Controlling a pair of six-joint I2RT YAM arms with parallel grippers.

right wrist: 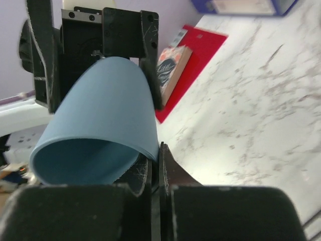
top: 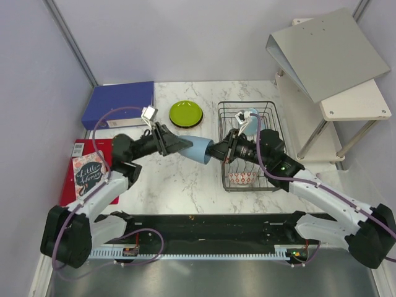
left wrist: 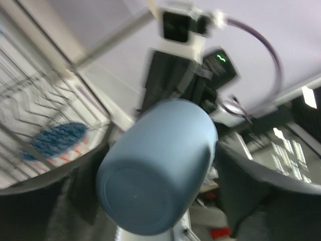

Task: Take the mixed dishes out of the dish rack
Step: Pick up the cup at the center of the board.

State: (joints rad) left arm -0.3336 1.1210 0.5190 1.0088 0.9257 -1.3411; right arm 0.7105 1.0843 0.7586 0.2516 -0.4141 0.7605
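A light blue cup [top: 199, 149] hangs on its side in mid-air between both arms, left of the black wire dish rack [top: 247, 103]. My right gripper [top: 216, 150] is shut on the cup's rim; in the right wrist view its fingertips [right wrist: 159, 150] pinch the cup [right wrist: 100, 125] wall. My left gripper [top: 187, 146] stands open around the cup's base [left wrist: 150, 170], with a gap showing beside one finger [left wrist: 246, 186]. A red-and-white bowl [top: 241, 179] and another light blue cup [top: 250, 114] sit in the rack. The lime green plate [top: 185, 113] lies on the table.
A blue binder [top: 120, 97] lies at the back left, and a red book [top: 83, 170] with a booklet lies by the left arm. A white shelf [top: 356, 99] holding a grey binder [top: 328, 52] stands right of the rack.
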